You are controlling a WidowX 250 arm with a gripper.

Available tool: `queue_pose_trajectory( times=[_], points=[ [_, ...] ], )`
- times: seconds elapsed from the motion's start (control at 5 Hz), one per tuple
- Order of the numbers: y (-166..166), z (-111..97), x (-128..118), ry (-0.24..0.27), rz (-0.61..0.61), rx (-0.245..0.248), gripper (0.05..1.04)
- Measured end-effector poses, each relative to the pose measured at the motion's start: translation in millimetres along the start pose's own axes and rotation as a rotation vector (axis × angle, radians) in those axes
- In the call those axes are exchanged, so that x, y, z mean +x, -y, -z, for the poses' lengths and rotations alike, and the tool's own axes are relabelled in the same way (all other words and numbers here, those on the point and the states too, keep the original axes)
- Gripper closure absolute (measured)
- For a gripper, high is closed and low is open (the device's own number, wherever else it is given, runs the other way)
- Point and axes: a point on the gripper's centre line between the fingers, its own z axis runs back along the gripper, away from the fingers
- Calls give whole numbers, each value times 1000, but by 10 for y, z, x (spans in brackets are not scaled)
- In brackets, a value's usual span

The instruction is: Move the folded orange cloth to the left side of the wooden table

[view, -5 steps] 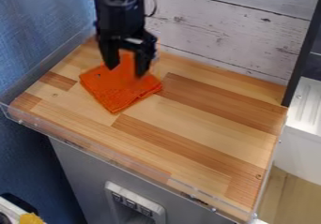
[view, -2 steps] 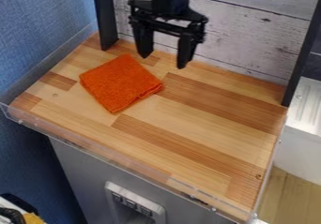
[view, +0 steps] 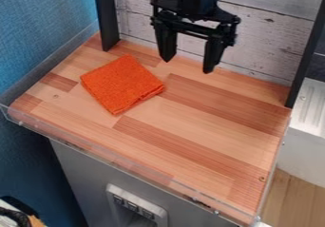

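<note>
Above the wooden counter, the open gripper points downward.

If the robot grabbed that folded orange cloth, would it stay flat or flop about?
The folded orange cloth would probably flop and might unfold, since its layers look loose at the edge. Its rough, towel-like surface suggests an easy grip, and lying flat, it seems unlikely to roll.

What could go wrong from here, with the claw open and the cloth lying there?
The open claw looks close to the plank wall, so a backward swing might knock it. The orange cloth lies flat and folded, so a shallow pinch could catch just its top layer.
</note>
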Motion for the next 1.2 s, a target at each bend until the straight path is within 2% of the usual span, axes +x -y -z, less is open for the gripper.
queue_pose_trajectory(
  times=[0.2, 0.6, 1.2],
  points=[
    [106, -29, -14, 8, 2, -10, 87],
    [156, -37, -78, -30, 14, -16, 85],
    [265, -109, -39, -19, 27, -11, 85]
  ],
)
